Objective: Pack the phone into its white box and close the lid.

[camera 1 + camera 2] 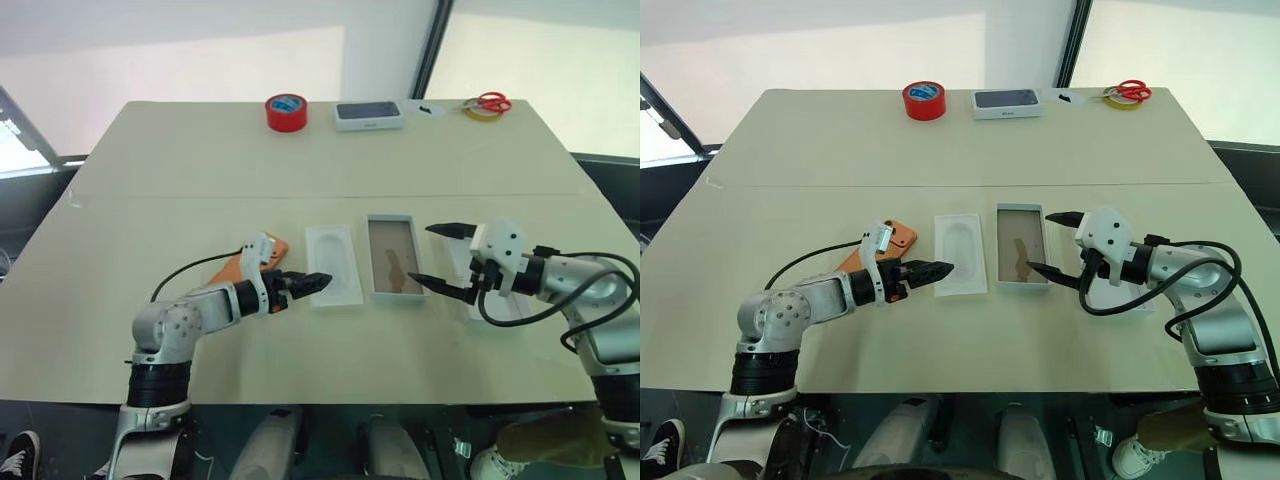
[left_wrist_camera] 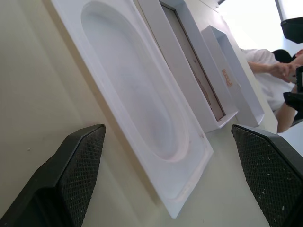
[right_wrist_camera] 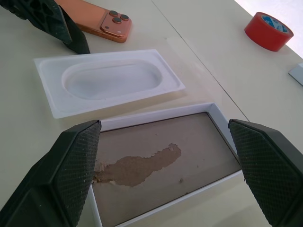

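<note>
The orange phone (image 3: 102,23) lies back up on the table, left of the white moulded insert (image 1: 333,265). My left wrist covers part of it in the head views. My left gripper (image 1: 315,282) hovers open at the insert's near left corner, its fingers (image 2: 80,175) spread wide. The white box (image 1: 392,258) sits right of the insert, with its brownish floor bare and a torn patch on it. My right gripper (image 1: 432,255) is open at the box's right side. The lid (image 2: 236,90) lies inside up right of the box, partly under my right hand.
At the table's far edge stand a red tape roll (image 1: 286,111), a closed white box with a dark picture (image 1: 368,114), and red-handled scissors (image 1: 487,103). A person in a white sleeve (image 2: 270,71) is beyond the lid.
</note>
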